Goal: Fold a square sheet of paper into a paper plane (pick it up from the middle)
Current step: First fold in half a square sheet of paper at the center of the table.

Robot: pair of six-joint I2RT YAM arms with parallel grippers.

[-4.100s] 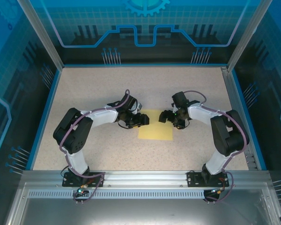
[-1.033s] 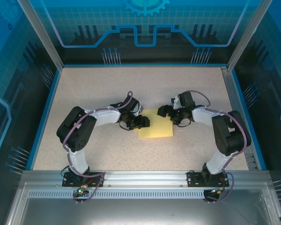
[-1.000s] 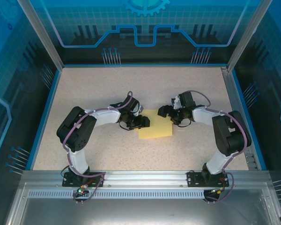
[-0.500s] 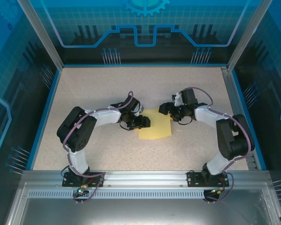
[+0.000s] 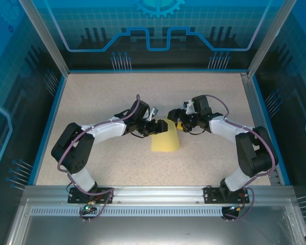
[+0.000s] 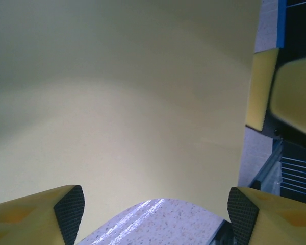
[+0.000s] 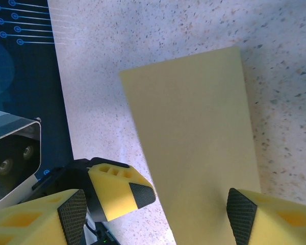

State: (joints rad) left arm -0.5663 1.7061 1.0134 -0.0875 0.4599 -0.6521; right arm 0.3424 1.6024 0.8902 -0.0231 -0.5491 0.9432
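Note:
The square sheet of paper [image 5: 166,140] is plain yellow and lies mid-table, its far part lifted and bowed so it looks narrower there. My left gripper [image 5: 155,126] is at its far left edge, my right gripper [image 5: 174,122] at its far right. In the left wrist view the sheet [image 6: 122,102] arches over the table between the wide-apart fingers of the left gripper [image 6: 156,214]; contact with the pads is unclear. In the right wrist view the right gripper [image 7: 155,214] stands open over the sheet [image 7: 199,143], with a left finger [image 7: 117,191] beside the sheet's edge.
The speckled table [image 5: 117,97] is walled by a blue rim [image 5: 51,122] and glass panels. A metal rail [image 5: 158,194] with both arm bases runs along the near edge. Open room lies behind and to both sides of the sheet.
The sheet lay flat a second ago; its far part now stands bowed up and narrower. Both grippers have moved in toward each other at the far edge, the left arm stretching out.

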